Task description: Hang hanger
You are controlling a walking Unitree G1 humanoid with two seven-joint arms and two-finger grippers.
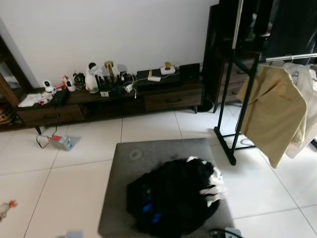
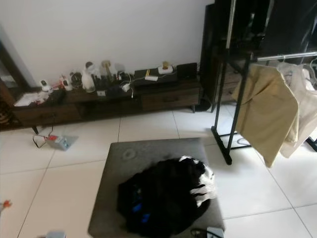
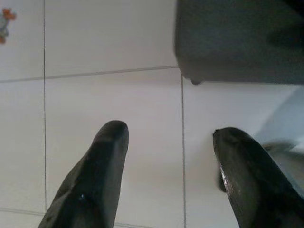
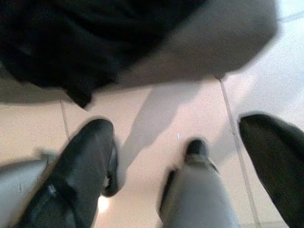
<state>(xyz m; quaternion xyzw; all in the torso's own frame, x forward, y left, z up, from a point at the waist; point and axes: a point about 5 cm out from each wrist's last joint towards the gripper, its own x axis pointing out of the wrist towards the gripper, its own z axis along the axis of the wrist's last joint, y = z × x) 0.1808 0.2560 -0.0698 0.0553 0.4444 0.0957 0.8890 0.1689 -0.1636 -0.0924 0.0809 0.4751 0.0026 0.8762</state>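
The left hand [image 3: 168, 137] hangs with fingers apart above the floor [image 3: 114, 99]. The right hand [image 4: 178, 137], also apart, hangs just beside the grey cushion [image 4: 213, 42] carrying black clothes [image 4: 80, 33].

The clothes rack [image 1: 246, 89] runs off the right and top edges, its rail cut short. The cream garment [image 1: 309, 111] behind the beige jacket [image 1: 270, 111] is cropped at the edge too. Hangers under both: partly hidden by cloth. The small clutter on the low cabinet [image 1: 171, 99] is too tiny to identify. The black heap [image 1: 173, 198] on the grey ottoman [image 1: 148, 153] shows blue bits, unreadable. The right wrist view is smeared.
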